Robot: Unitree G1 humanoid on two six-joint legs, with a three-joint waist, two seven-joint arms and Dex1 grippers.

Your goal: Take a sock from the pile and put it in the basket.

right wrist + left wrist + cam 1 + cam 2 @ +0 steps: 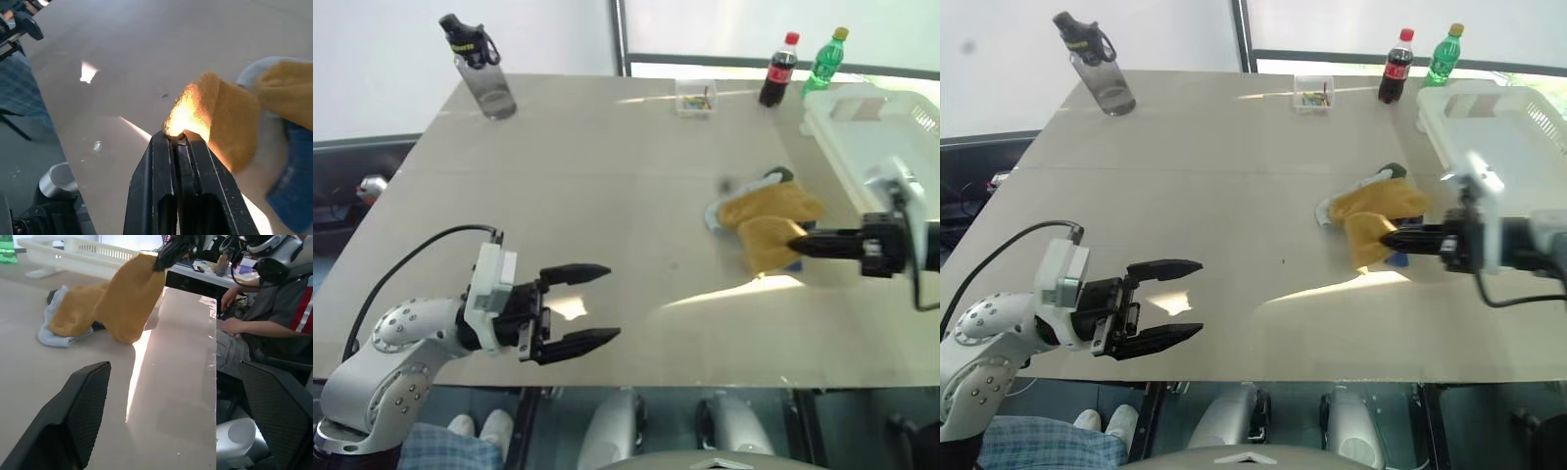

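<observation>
While the right gripper (178, 139) has its two black fingers pinched tight on one end of the mustard-yellow sock (769, 240), that end is raised off the table (607, 176) and the rest of the sock hangs free beside the pile (759, 220). The pile sits just beside the basket (871, 127), on the side toward the middle of the table; a light grey sock (54, 333) lies under another yellow one, and a blue sock (293, 196) shows next to it. The cream-white basket stands at the table's right edge with a plain wall facing the pile. Well apart from the basket, over the near left part of the table, the left gripper (582, 308) hangs with its fingers spread wide and nothing between them, pointing across toward the pile. Beyond the basket, at the far edge, stand a cola bottle (778, 70) and a green bottle (826, 61), with a small clear box (694, 97) near them and a grey water bottle (480, 69) much farther off at the far left corner. A seated person (264, 318) shows beyond the table in the left wrist view.
</observation>
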